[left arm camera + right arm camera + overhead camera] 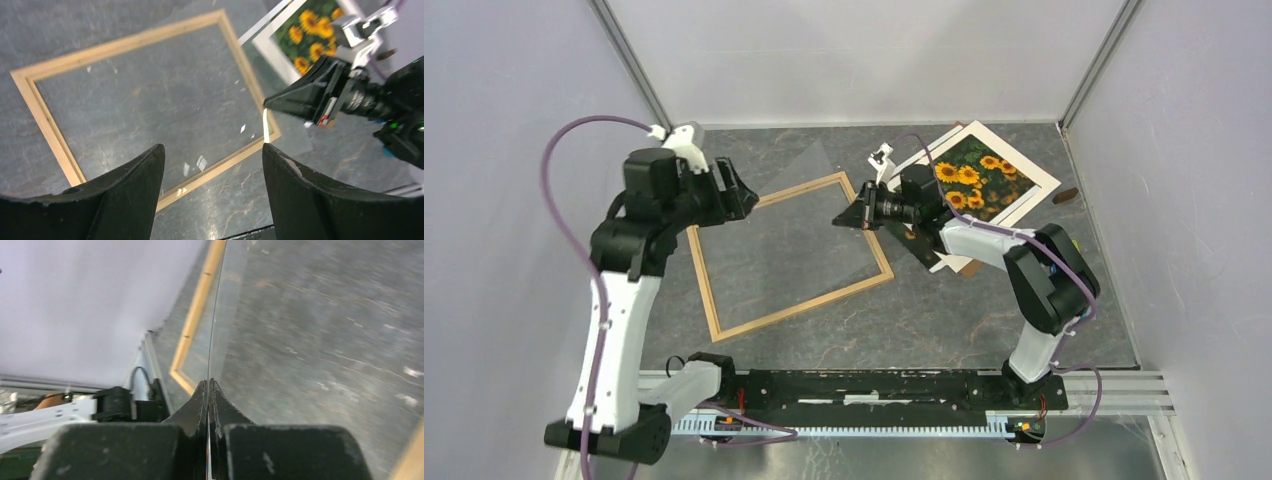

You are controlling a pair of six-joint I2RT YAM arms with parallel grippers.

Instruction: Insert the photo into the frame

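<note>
Photo [979, 180]: lying flat at the far right of the table [944, 320], sunflowers up inside its white mat [1034, 180], partly under the right arm and well apart from the frame, with nobody holding it
Frame [799, 315]: thin light wood, flat on the table left of centre, turned at an angle
Clear sheet [809, 170]: a transparent pane over the frame, its far corner poking past the wood; whether it sits in the frame or is tilted up off it, I cannot tell
Right gripper [208, 385]: jaws pinched tight on the sheet's thin edge, just beside the frame's right corner
Left gripper [212, 150]: jaws standing wide with nothing between them, hovering over the frame's far-left corner
Step in hand: by my read, shifting the pane so the frame is ready to take the print
Doing it well: keep the pinch firm, move slowly and keep the pane level so it neither flexes nor slides out; the left gripper could steady a wooden rail
Risk: the pane's edge could drag the light frame askew or catch the mat nearby
</note>
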